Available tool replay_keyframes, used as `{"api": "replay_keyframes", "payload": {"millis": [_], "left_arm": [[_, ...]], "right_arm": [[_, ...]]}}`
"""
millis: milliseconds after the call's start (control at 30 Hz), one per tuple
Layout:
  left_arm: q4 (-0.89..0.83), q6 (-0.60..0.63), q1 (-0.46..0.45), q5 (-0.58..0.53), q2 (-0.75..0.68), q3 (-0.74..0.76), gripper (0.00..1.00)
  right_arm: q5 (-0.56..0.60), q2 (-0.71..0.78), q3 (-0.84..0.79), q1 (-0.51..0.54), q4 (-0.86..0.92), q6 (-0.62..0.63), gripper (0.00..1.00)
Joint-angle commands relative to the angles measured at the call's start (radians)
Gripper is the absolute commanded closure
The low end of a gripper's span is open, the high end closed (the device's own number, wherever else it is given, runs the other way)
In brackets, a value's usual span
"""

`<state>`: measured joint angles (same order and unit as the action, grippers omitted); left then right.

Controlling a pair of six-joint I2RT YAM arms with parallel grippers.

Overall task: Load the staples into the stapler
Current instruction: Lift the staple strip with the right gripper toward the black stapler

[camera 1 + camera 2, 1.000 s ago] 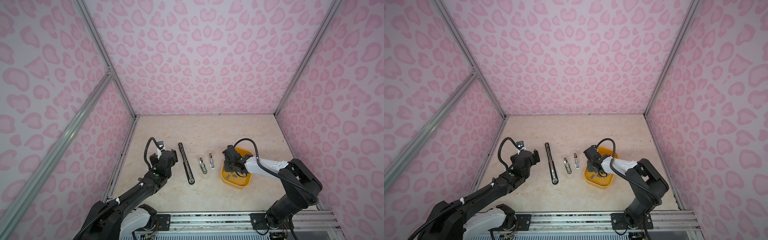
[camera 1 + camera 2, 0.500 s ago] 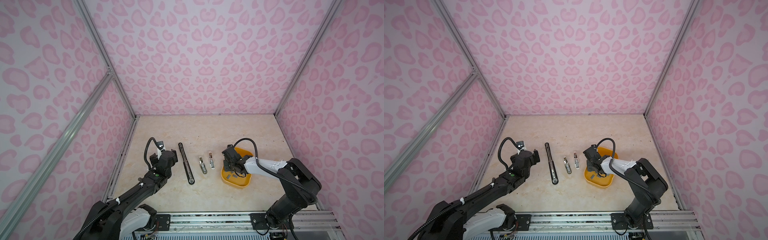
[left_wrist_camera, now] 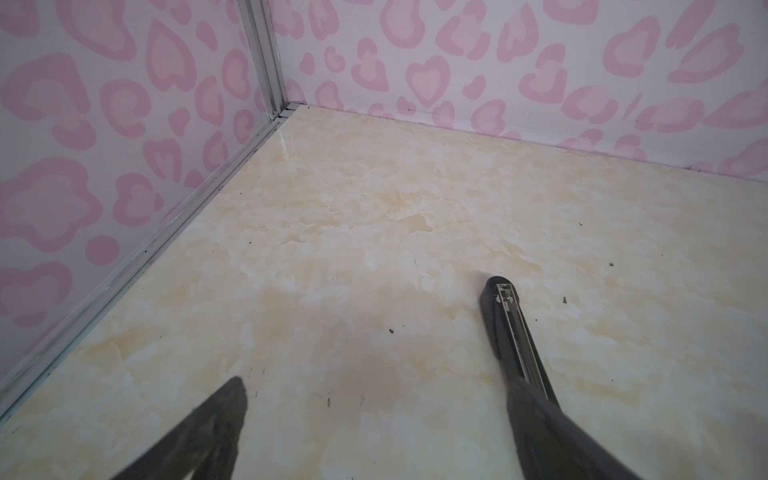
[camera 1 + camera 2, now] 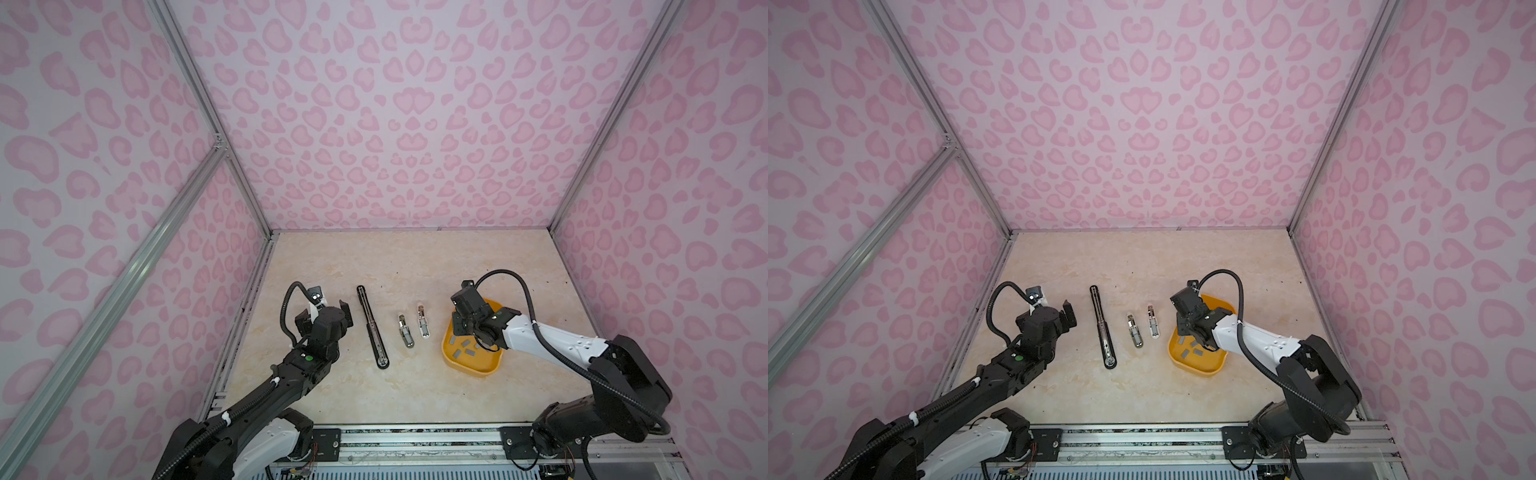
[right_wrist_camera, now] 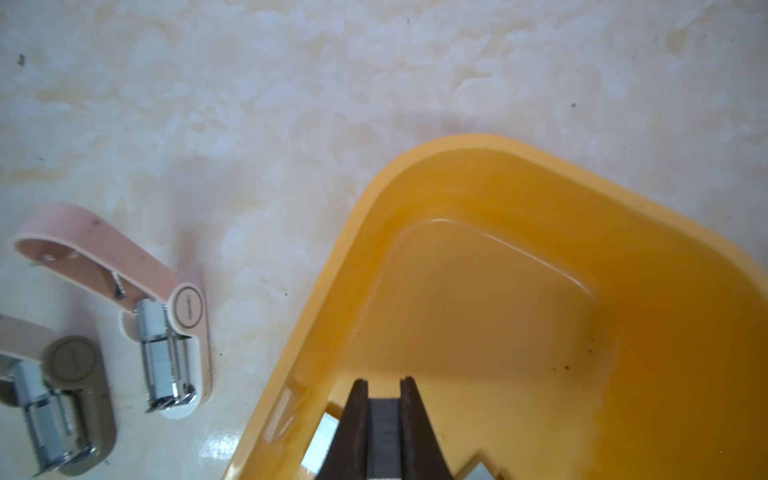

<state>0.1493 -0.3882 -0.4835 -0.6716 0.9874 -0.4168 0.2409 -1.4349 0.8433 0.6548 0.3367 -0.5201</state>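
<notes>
The right end effector (image 5: pixel 384 384) is rising out of the tray (image 5: pixel 478 143), clamped on one strip (image 5: pixel 384 428) of staples, gripped across its width. More staples (image 4: pixel 463 344) lie loose on the tray floor below it. The left end effector (image 3: pixel 378 388) stands wide apart and empty, well away from the tray, beyond the black stapler (image 4: pixel 372 328). Between that and the tray lie two small staplers, both flipped open: the pink stapler (image 5: pixel 166 340) nearest the tray, the brown stapler (image 5: pixel 62 386) just past it.

Risks: the hold is on narrow edges, so the strip may twist or slip as it lifts over the tray wall. A neighbouring strip could ride up with it. At the pink stapler a tilted strip would likely jam on the channel edge. Nothing braces that light stapler, so a push could shove it along the bench.
</notes>
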Motion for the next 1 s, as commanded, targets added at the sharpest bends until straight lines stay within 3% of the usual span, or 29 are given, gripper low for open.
{"api": "replay_keyframes", "payload": {"millis": [0, 133, 267, 400, 533, 633, 967], "left_arm": [[0.009, -0.041, 0.002, -0.048, -0.043, 0.02, 0.02], [-0.017, -0.078, 0.002, -0.072, -0.146, 0.07, 0.01], [-0.015, -0.094, 0.002, -0.066, -0.306, 0.147, 0.01], [-0.025, -0.119, 0.002, -0.097, -0.46, 0.219, 0.04], [0.003, -0.086, 0.003, 0.0, -0.563, 0.273, 0.04], [-0.016, -0.095, 0.003, -0.007, -0.579, 0.272, 0.04], [-0.017, -0.103, 0.003, -0.016, -0.45, 0.218, 0.04]], "right_arm": [[0.09, 0.071, 0.007, 0.036, 0.03, 0.006, 0.87], [0.135, 0.166, -0.026, 0.156, -0.098, 0.054, 0.86], [0.149, 0.163, -0.036, 0.288, -0.274, 0.068, 0.86], [0.201, 0.067, 0.01, 0.42, -0.367, 0.077, 0.87], [0.237, -0.069, 0.067, 0.51, -0.429, 0.04, 0.89], [0.237, -0.163, 0.13, 0.534, -0.413, -0.031, 0.89], [0.172, -0.352, 0.266, 0.563, -0.372, -0.086, 0.9]]}}
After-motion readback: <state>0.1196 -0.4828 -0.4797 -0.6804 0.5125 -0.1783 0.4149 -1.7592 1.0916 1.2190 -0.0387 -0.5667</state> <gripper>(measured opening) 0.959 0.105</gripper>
